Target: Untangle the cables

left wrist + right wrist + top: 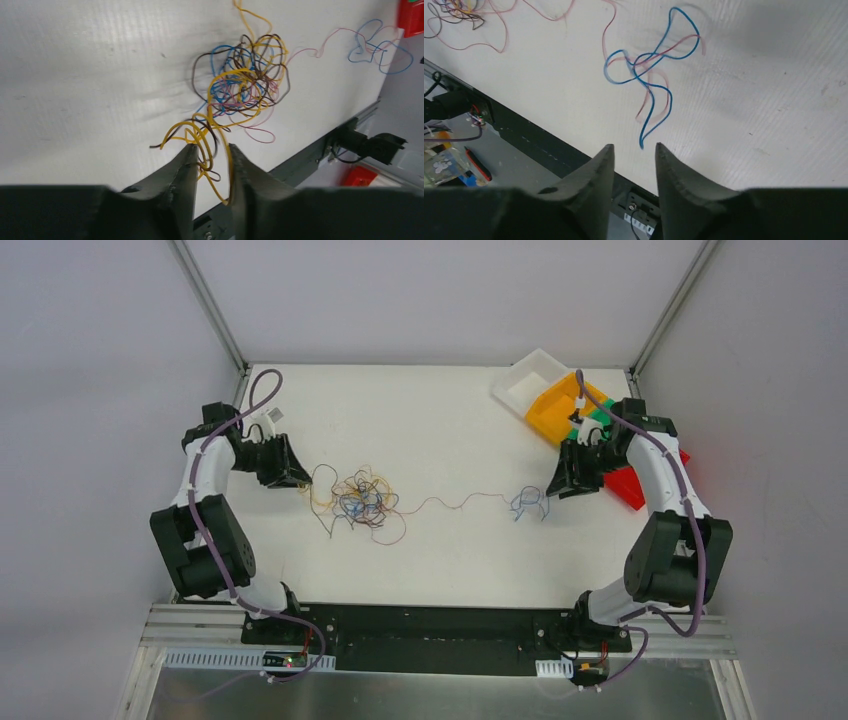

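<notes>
The cables lie as a bunch of yellow, blue, dark and pink curly wires left of the table's middle. The bunch also shows in the left wrist view. A thin pink wire runs from it to a small blue loop on the right. My left gripper sits at the bunch's left end. Its jaws stand a little open, with yellow and dark loops loose in the gap. My right gripper is open and empty, just behind the blue loop's free end.
A white tray, a yellow bin and a red piece crowd the back right corner, behind the right arm. The black base rail runs along the table's near edge.
</notes>
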